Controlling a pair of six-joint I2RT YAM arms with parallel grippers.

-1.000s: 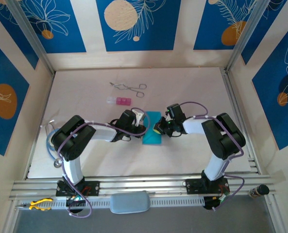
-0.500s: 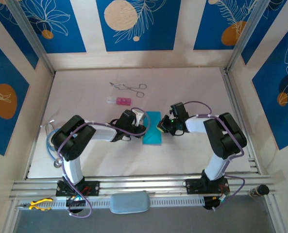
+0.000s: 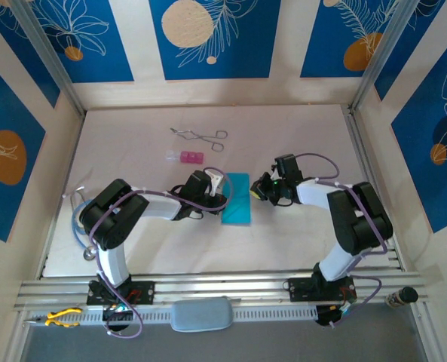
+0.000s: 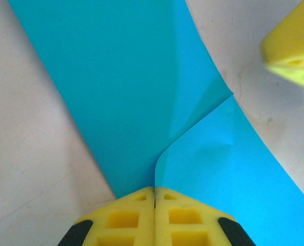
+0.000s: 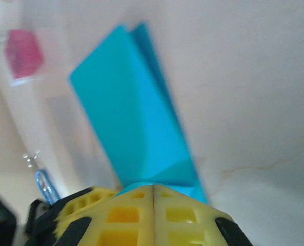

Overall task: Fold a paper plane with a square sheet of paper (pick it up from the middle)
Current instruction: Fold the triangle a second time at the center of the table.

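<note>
The square sheet of paper (image 3: 237, 199) lies folded into a narrow cyan strip at mid-table. My left gripper (image 3: 221, 197) is at the strip's left edge with its jaws shut. In the left wrist view a raised flap of the paper (image 4: 218, 164) curves up into the seam between those jaws (image 4: 155, 188). My right gripper (image 3: 256, 192) is just off the strip's right edge, shut and holding nothing. In its wrist view the shut jaws (image 5: 153, 187) point along the folded paper (image 5: 126, 113). One yellow right fingertip (image 4: 290, 46) shows beyond the paper in the left wrist view.
Metal forceps (image 3: 200, 136) and a small pink block (image 3: 187, 157) lie behind the paper, toward the back left. Loose cables (image 3: 78, 211) hang by the left arm's elbow. Yellow-handled pliers (image 3: 61, 317) rest on the front rail.
My right gripper has slid to the right, off the paper's right edge. The left gripper and the paper have stayed where they were.
</note>
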